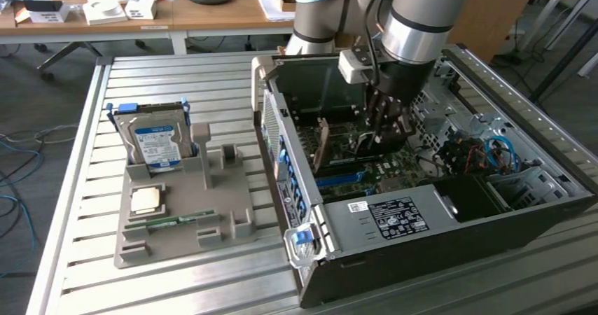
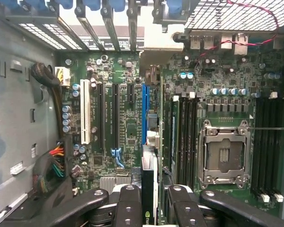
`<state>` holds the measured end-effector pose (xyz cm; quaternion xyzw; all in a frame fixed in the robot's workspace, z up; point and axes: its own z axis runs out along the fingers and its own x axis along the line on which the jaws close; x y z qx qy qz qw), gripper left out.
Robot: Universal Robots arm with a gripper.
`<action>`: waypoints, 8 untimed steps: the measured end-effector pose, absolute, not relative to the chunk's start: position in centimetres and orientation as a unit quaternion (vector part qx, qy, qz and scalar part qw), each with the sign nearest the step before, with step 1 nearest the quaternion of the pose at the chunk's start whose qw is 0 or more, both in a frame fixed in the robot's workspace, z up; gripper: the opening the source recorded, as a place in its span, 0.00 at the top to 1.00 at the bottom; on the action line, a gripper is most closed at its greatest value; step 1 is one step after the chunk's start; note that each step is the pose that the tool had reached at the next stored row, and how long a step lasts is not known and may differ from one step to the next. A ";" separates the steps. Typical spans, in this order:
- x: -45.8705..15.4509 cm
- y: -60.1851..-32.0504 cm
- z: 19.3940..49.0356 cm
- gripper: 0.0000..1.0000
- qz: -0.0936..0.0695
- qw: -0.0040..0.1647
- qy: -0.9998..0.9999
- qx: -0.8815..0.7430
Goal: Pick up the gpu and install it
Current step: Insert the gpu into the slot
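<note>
My gripper (image 1: 381, 134) reaches down into the open computer case (image 1: 486, 84), over the motherboard. It is shut on the gpu (image 1: 329, 147), a thin black card standing on edge with its pale metal bracket toward the case's rear wall. In the wrist view the gpu (image 2: 150, 182) runs edge-on between my two black fingers (image 2: 130, 205), right beside the blue slot (image 2: 144, 111) and in line with it. Whether the card's edge touches the slot I cannot tell.
A CPU socket (image 2: 225, 153) and memory slots (image 2: 270, 142) lie beside the card; a white slot (image 2: 85, 111) and cable bundle (image 2: 52, 165) on the other side. Outside, a grey fixture (image 1: 201, 196) holds a hard drive (image 1: 157, 143) and a memory stick (image 1: 173, 222). The power supply (image 1: 393, 217) fills the case's near end.
</note>
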<state>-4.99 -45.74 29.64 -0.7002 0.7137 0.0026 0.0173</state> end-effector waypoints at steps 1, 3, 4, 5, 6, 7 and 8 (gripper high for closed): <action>-5.0 -45.7 29.5 0.74 0.003 0.017 0.714 -0.700; -5.0 -45.7 29.2 0.74 0.003 0.017 0.714 -0.700; -5.0 -45.7 29.1 0.74 0.003 0.017 0.714 -0.700; -5.0 -45.7 29.0 0.74 0.003 0.017 0.714 -0.700; -5.0 -45.7 28.9 0.74 0.003 0.017 0.714 -0.700; -5.0 -45.7 28.8 0.74 0.003 0.017 0.714 -0.700; -5.0 -45.7 28.8 0.74 0.003 0.017 0.714 -0.700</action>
